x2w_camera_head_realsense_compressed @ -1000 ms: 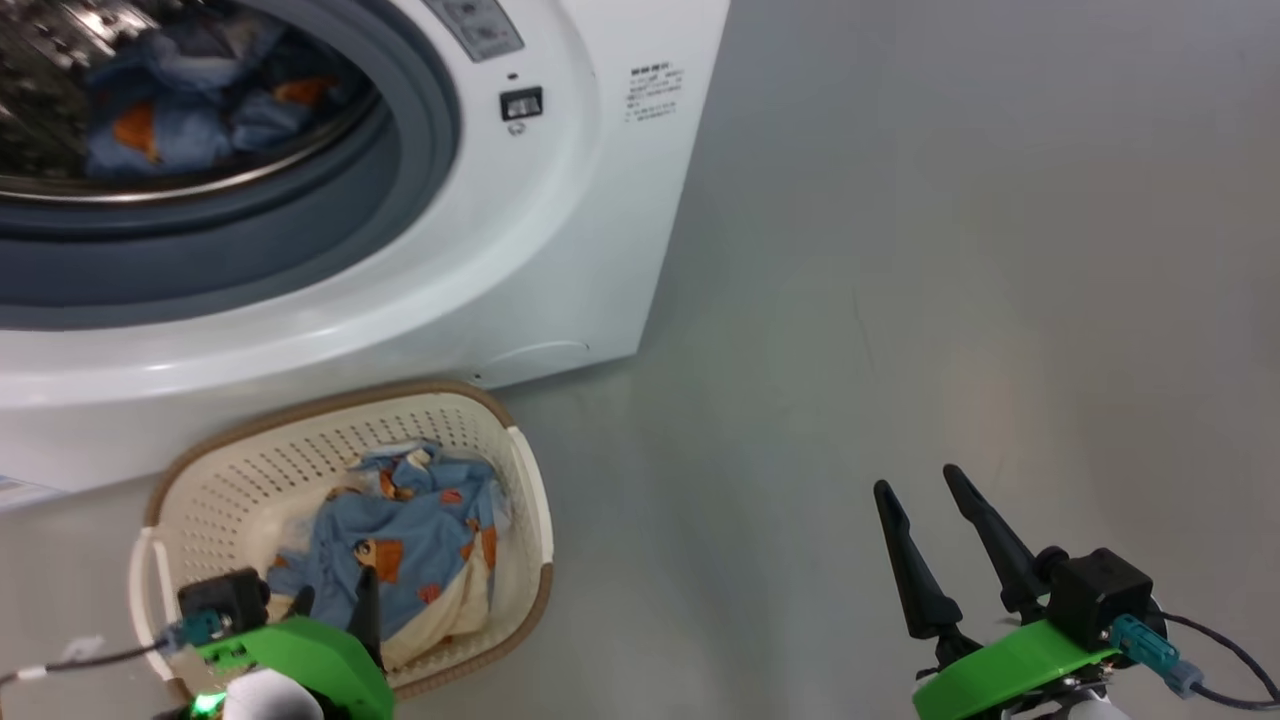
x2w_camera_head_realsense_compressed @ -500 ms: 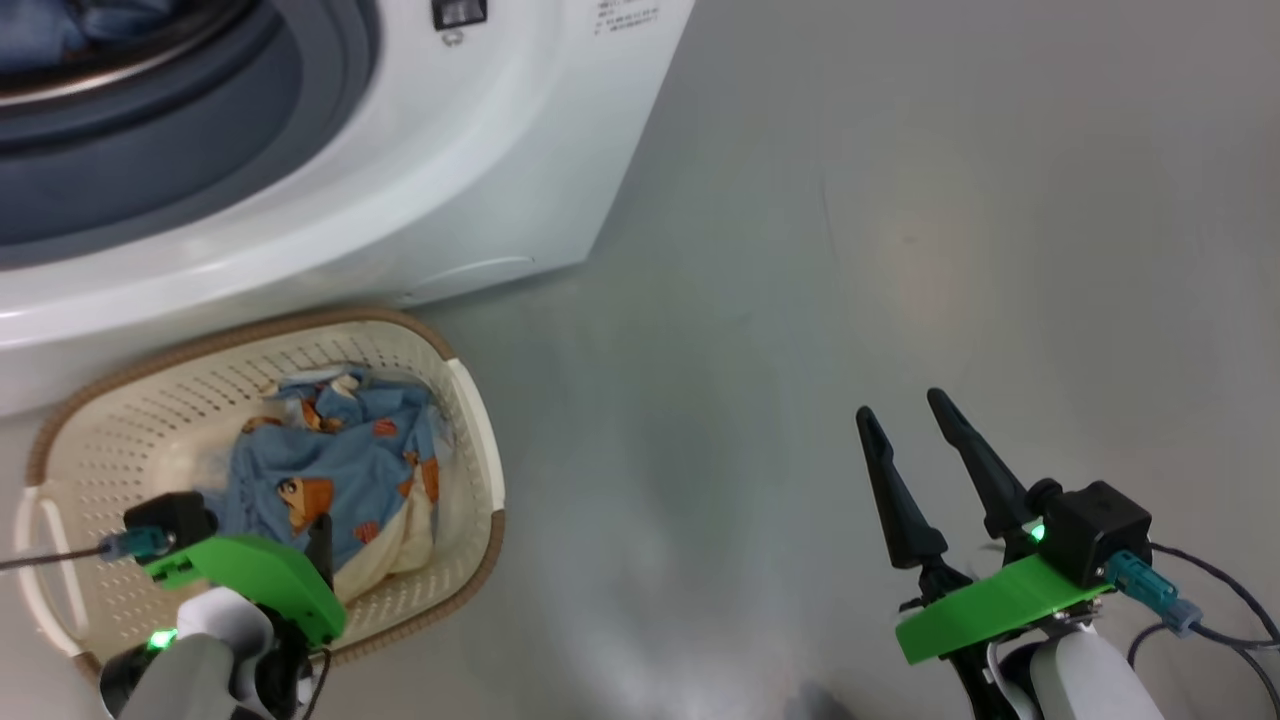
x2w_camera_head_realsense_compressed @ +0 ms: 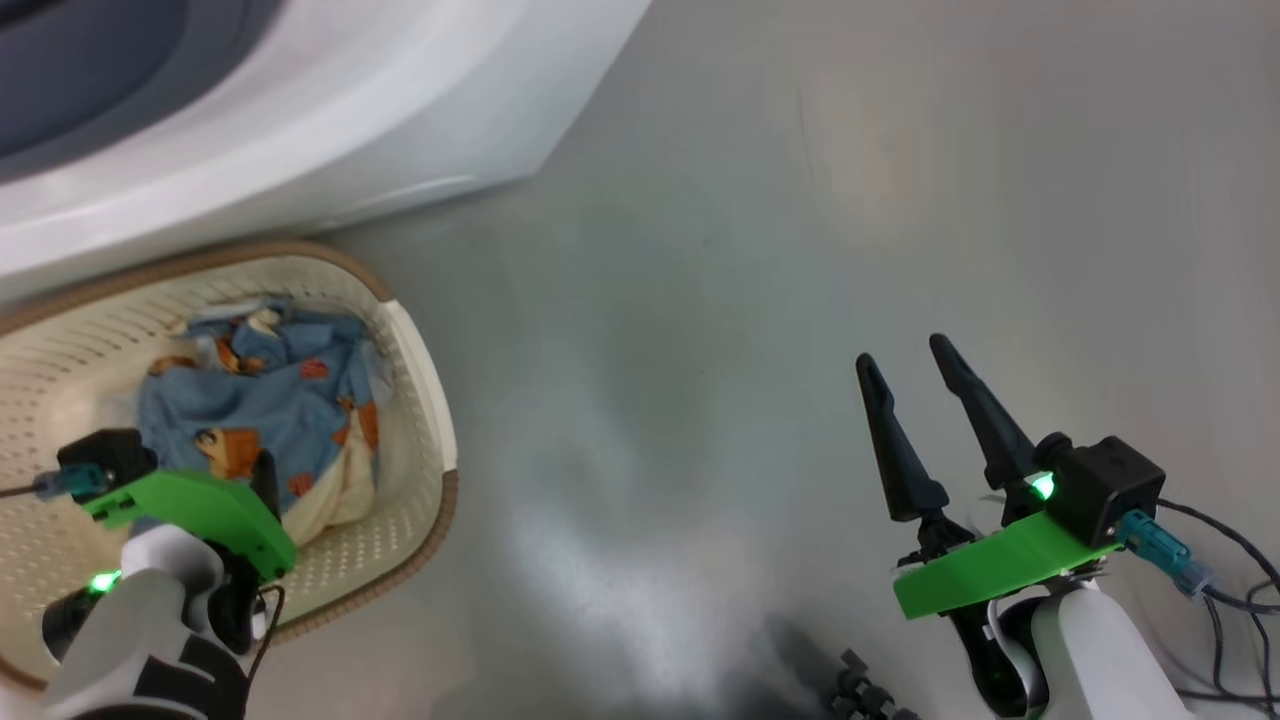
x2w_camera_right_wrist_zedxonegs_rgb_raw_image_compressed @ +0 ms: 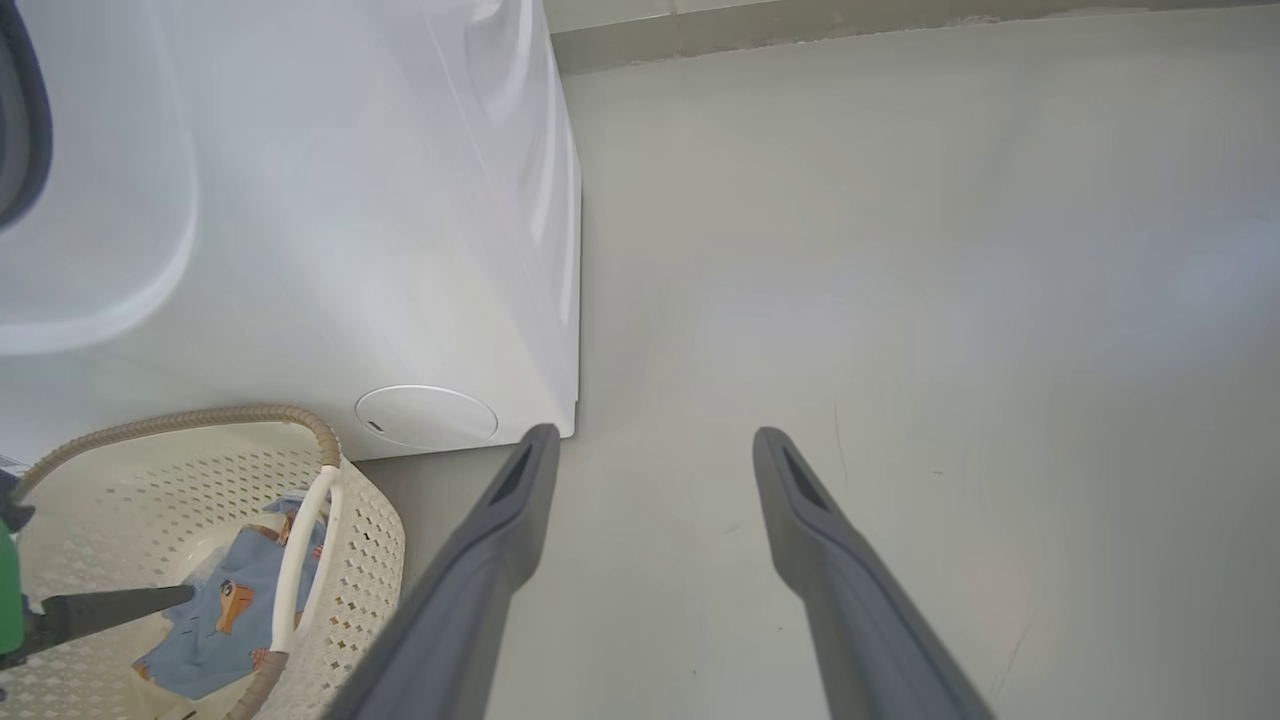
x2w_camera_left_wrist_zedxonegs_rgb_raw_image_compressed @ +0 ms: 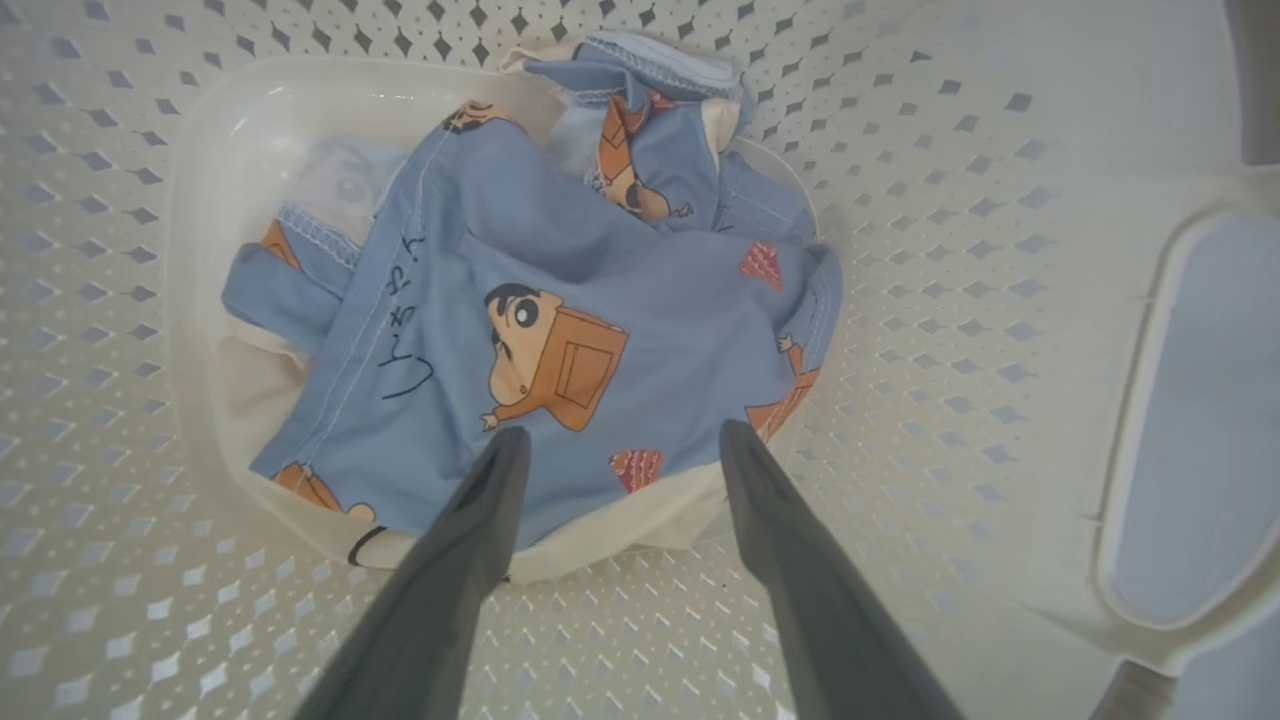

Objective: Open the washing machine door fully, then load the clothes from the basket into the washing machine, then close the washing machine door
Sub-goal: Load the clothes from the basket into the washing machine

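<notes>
Left gripper (x2w_camera_left_wrist_zedxonegs_rgb_raw_image_compressed: 622,432): fingers released, empty, tips over the clothes (x2w_camera_left_wrist_zedxonegs_rgb_raw_image_compressed: 640,300) lying in the basket (x2w_camera_head_realsense_compressed: 428,400), lower left of frame. Right gripper (x2w_camera_head_realsense_compressed: 901,350): fingers released, empty, above the floor (x2w_camera_head_realsense_compressed: 700,300), lower right. Washing machine (x2w_camera_head_realsense_compressed: 300,130) upper left.

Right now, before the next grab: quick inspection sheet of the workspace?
Surface: grey glossy floor.
Job's things: clothes, blue printed plus cream, in the basket; basket on the floor just before the washing machine.
Clutter: dark blurred shape at head view's bottom edge, cannot tell what.
Pincers: left pincer open, inside the basket over the clothes, contact unclear; right pincer open, empty, above the floor.
Cables: right wrist cable, left wrist cable.
Surroundings: wall base beyond the machine.
</notes>
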{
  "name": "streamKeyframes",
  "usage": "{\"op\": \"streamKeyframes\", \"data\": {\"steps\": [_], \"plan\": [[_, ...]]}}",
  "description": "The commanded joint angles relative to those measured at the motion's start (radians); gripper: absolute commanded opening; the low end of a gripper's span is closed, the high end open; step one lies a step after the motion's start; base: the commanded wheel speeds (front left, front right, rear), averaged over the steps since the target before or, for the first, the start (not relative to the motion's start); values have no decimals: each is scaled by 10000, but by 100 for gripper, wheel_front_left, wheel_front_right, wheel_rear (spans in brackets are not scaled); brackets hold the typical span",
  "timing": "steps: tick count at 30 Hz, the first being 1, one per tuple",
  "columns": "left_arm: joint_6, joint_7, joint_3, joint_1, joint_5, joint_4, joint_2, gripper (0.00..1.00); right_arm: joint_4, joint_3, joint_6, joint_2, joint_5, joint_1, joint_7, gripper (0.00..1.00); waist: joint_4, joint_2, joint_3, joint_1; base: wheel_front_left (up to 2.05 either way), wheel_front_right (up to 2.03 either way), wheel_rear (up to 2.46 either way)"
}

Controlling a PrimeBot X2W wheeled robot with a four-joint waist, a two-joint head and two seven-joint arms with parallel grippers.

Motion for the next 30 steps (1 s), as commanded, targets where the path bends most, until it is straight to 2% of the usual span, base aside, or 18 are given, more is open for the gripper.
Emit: {"op": "streamKeyframes", "data": {"steps": [1, 11, 30], "plan": [[-45, -160, 193, -118, -31, 171, 312, 100, -276, 192, 16, -30, 119, 28, -119, 100, -170, 0, 501, 0, 0, 0, 0], [-34, -329, 52, -677, -18, 748, 484, 100, -352, 136, 16, -30, 124, -156, -119, 100, -227, 0, 1152, 0, 0, 0, 0], [96, -373, -380, -1862, 217, 1017, 931, 100, -495, 106, 16, -30, 231, -234, -119, 100, -561, 0, 2172, 0, 0, 0, 0]]}}
